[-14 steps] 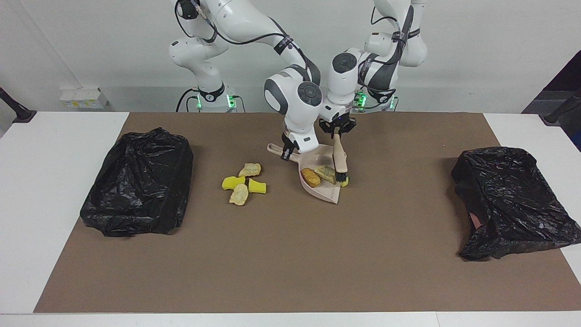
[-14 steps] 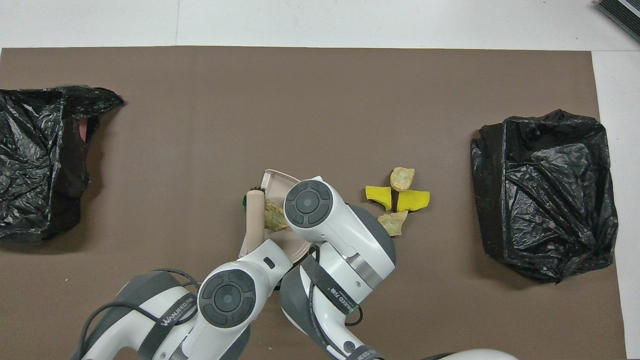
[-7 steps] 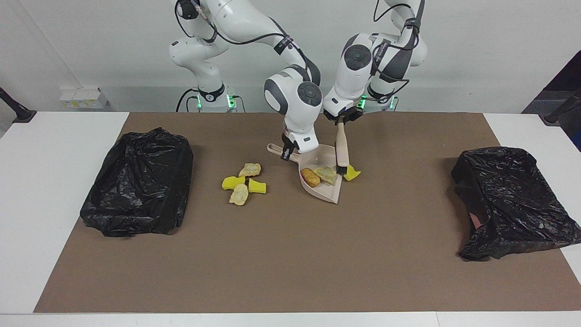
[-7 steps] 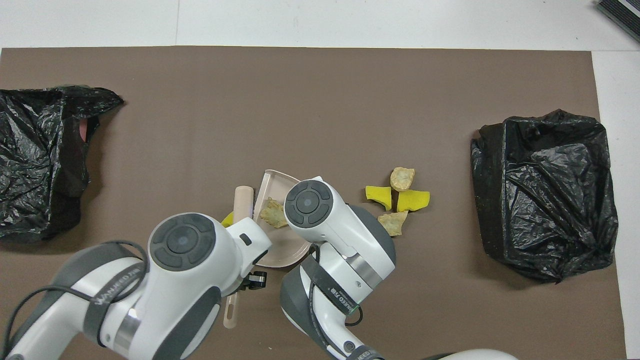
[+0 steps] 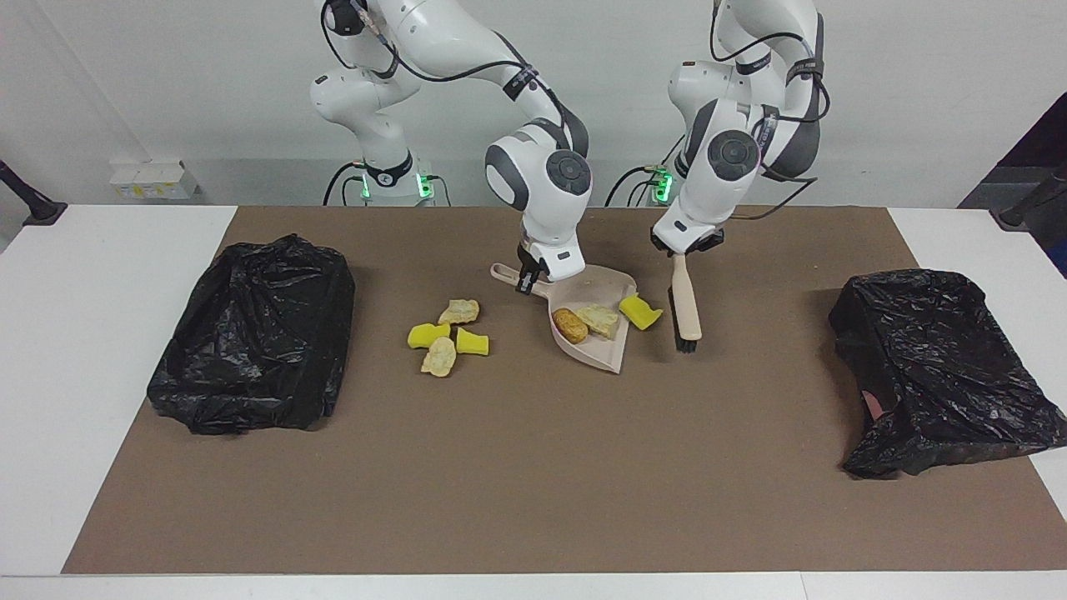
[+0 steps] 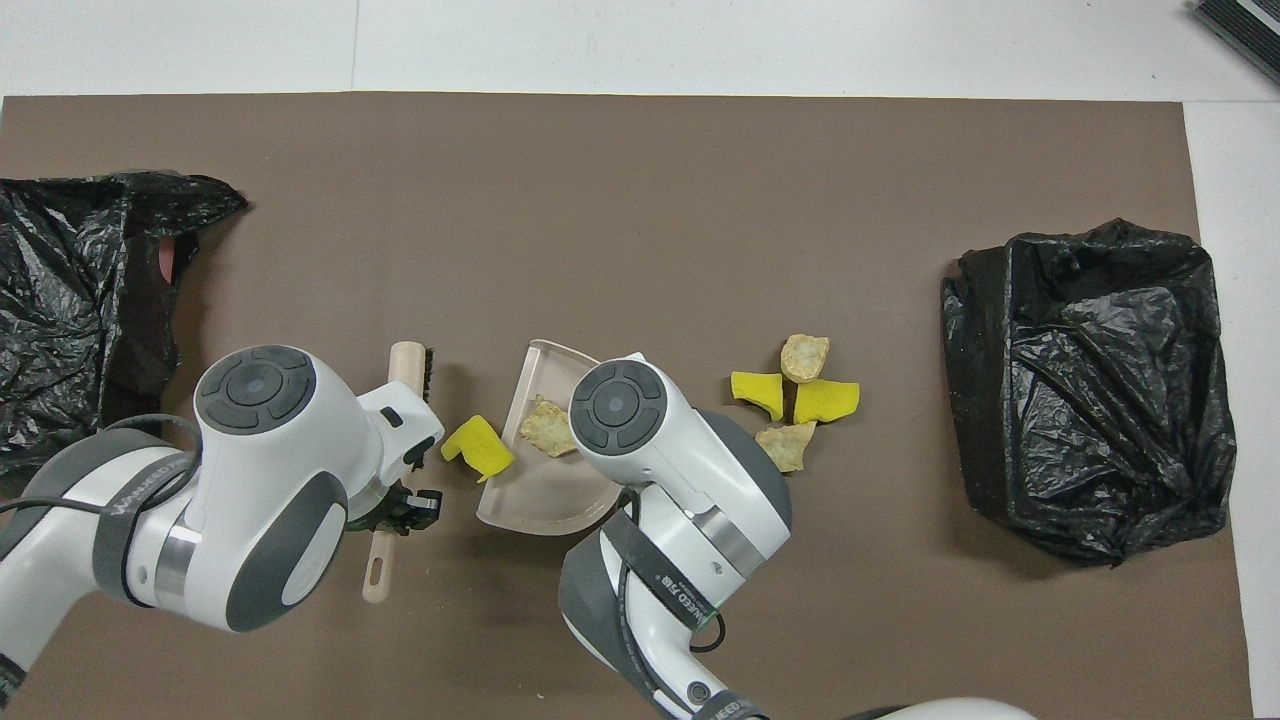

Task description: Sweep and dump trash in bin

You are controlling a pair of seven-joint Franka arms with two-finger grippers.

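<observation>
My left gripper point(image 5: 685, 250) is clamped tight on the handle of the brush point(image 5: 686, 306), bristles down at the worktop point(image 5: 533, 467). My right gripper point(image 5: 527, 279) is closed on the handle of the dustpan point(image 5: 593, 346). An orange-brown lump point(image 5: 570, 325) and a beige lump point(image 5: 599, 319) lie in the pan; a yellow sponge piece point(image 5: 638, 312) sits at its edge, at 9 o'clock from the bristles in the facing view. Four more pieces point(image 5: 448, 336) lie at 9 o'clock from the pan.

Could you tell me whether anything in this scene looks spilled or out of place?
Yes: one yellow sponge piece sits at the dustpan edge rather than in it, and four trash pieces lie unswept on the mat.
</observation>
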